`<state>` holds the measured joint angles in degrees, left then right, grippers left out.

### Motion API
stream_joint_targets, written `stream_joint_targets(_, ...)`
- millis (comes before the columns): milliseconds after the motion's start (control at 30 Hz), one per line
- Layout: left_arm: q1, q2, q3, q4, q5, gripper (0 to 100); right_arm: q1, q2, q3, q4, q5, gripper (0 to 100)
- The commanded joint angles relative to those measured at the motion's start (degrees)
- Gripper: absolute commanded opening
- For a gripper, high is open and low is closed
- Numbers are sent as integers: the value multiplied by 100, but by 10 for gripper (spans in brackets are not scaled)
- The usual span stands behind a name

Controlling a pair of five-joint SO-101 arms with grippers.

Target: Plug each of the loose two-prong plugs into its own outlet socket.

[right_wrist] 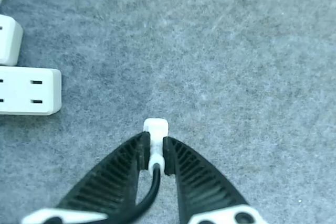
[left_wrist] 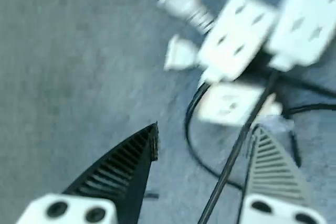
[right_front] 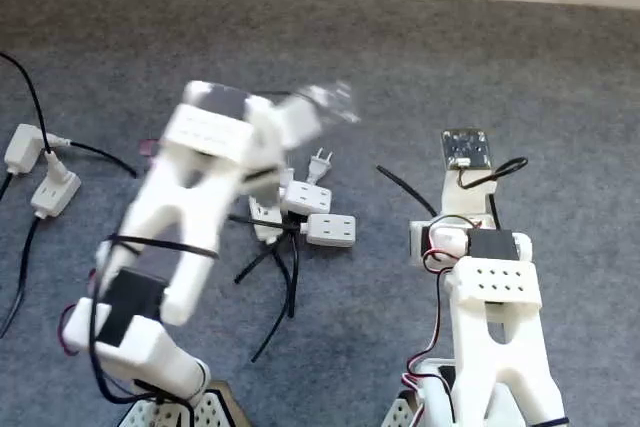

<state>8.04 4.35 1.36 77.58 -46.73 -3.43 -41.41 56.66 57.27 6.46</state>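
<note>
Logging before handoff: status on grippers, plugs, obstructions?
Left gripper open near outlet sockets. Right gripper shut on plug, apart from sockets. Black cable lies under left gripper.

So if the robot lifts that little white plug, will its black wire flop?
Probably floppy: the black wire already curves sideways right behind the white plug. The plug looks small and hard, so likely light and stiff. The fingers pinch only its narrow end, so it might twist.

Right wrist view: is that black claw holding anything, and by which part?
Yes: the right gripper pinches a white plug by its cable end.
</note>
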Motion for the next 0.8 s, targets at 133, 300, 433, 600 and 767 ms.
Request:
stream_joint_targets(133,-2211,-277,-224,44,1354,238,-743,602,-1297,655,-9,4)
stream_joint_targets(300,-3626,-268,-224,-466,1890,238,-1341,1833,-3292,1297,-897,4)
stream_joint_targets(433,-4646,-224,75,-1327,1873,238,-1727,2598,-4804,2070,-1389,4)
stream_joint_targets(600,-5455,303,523,-2813,1873,237,-2308,3424,-5851,2782,-1864,4)
stream_joint_targets(767,-5780,1068,532,-3578,1873,236,-2475,3934,-5833,2774,-2066,4)
